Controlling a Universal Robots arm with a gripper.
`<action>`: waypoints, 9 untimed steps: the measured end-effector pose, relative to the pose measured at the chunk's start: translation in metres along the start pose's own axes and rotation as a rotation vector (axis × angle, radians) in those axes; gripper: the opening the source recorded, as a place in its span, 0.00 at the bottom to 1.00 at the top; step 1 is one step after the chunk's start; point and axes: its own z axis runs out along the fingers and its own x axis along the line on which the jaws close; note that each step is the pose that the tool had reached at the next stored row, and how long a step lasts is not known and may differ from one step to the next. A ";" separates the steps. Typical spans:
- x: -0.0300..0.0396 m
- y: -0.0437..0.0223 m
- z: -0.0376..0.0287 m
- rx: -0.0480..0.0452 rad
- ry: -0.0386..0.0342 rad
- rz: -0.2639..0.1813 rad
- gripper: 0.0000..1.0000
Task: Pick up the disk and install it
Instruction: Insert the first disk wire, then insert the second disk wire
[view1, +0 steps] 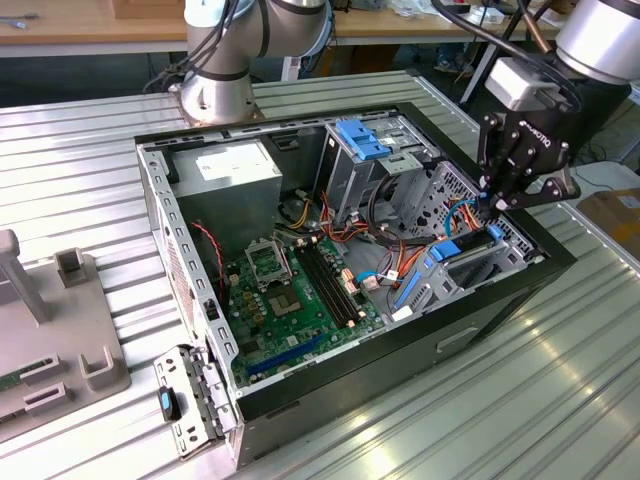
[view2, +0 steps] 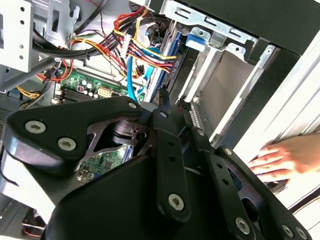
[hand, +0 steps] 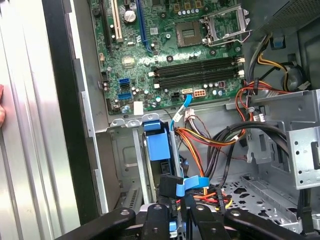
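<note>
This looks like a robotics lab or an electronics workshop. An opened desktop computer case (view1: 350, 250) lies on its side on a ribbed metal worktable (view1: 90, 160), with its green motherboard (view1: 300, 290), power supply box (view1: 235, 170) and coloured cables (hand: 220, 135) exposed. The silver base of a robot arm (view1: 215, 90) is mounted on the same table. Grey fixtures (view1: 60, 330) stand at the exterior view's left, and wooden benches (view1: 80, 20) run behind.
</note>
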 end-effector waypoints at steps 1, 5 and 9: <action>-0.0003 0.0001 0.0001 0.0001 0.0002 -0.002 0.24; -0.0017 0.0002 0.0006 0.0002 0.0002 -0.013 0.24; -0.0017 0.0002 0.0007 0.0001 0.0002 -0.013 0.24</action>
